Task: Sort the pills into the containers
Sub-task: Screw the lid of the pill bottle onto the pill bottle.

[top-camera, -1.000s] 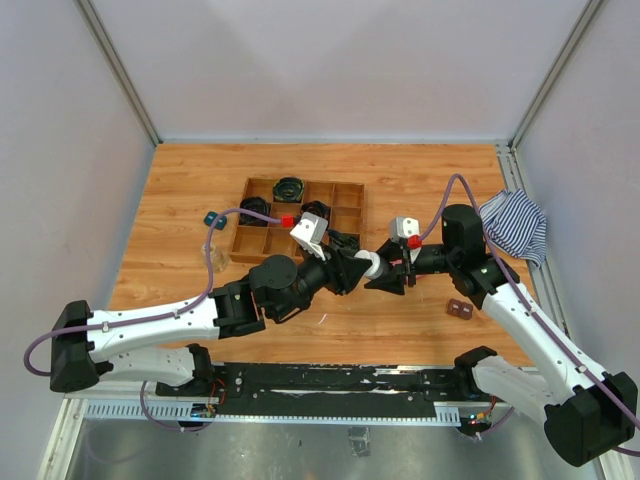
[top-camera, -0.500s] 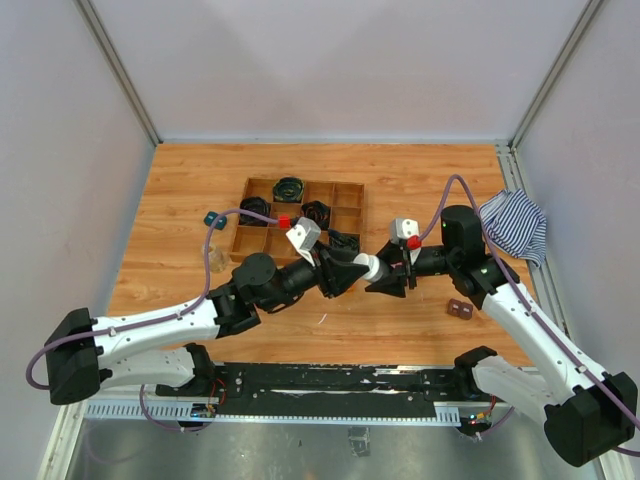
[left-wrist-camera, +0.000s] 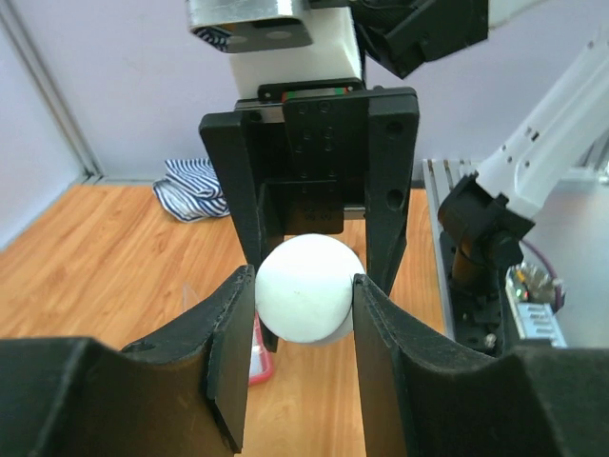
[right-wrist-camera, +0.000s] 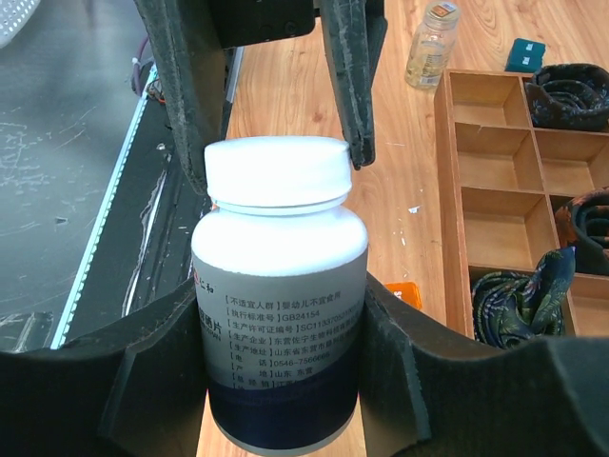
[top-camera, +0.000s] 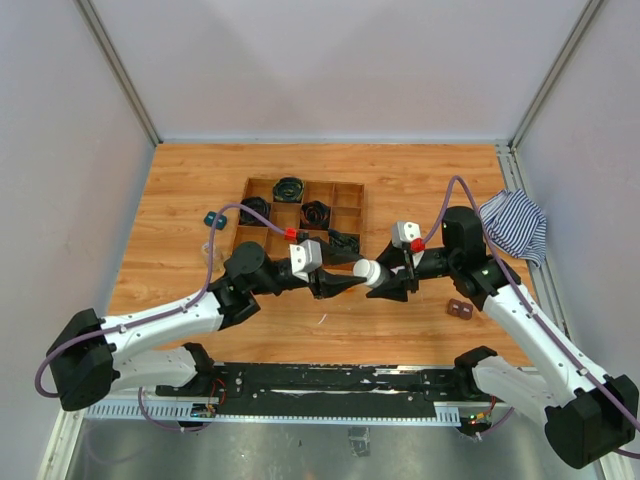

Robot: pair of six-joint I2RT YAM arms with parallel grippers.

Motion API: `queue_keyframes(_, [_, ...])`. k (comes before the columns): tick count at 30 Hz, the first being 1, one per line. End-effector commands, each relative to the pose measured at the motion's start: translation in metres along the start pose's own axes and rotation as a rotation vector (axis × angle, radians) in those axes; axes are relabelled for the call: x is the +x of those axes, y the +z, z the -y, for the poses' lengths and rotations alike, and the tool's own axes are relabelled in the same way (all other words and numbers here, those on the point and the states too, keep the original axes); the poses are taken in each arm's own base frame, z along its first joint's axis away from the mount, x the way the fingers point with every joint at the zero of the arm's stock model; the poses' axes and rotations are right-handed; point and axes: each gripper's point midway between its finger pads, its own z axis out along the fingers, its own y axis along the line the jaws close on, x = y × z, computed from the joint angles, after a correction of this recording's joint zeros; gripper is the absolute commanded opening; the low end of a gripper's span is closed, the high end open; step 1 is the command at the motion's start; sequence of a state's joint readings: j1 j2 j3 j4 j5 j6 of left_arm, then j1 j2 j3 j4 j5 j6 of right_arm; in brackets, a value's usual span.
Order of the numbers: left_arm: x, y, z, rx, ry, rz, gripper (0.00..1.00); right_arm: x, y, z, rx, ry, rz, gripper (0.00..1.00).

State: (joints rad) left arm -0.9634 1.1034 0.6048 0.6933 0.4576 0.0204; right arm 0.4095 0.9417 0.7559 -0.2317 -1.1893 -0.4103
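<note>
Bottle: cylindrical, glossy printed label, smooth round white cap

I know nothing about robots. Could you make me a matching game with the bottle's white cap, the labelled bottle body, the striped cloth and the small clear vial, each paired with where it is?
Things:
1. white cap
2. bottle body
3. striped cloth
4. clear vial

Places:
A. upright beside the wooden tray
B. gripped by the right arm's jaws
C. crumpled at the table's right edge
D. gripped by the left arm's jaws

Pairs: 1-D, 2-B, 3-C, 4-A.
</note>
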Motion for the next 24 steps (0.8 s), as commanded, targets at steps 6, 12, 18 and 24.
queue_keyframes(6, [0.013, -0.007, 0.021, 0.157, 0.032, -0.102, 0.70, -0.021, -0.003, 0.009, 0.032, -0.091, 0.041, 0.01])
queue_keyframes(12, [-0.020, -0.012, 0.007, 0.025, -0.027, -0.023, 0.99, -0.021, -0.003, 0.008, 0.031, -0.091, 0.041, 0.01])
queue_keyframes(18, [-0.040, -0.030, 0.002, -0.092, -0.159, 0.050, 0.99, -0.020, -0.003, 0.009, 0.033, -0.093, 0.040, 0.01])
queue_keyframes(24, [-0.041, -0.053, 0.004, -0.188, -0.451, 0.162, 0.98, -0.020, -0.003, 0.009, 0.033, -0.091, 0.038, 0.01])
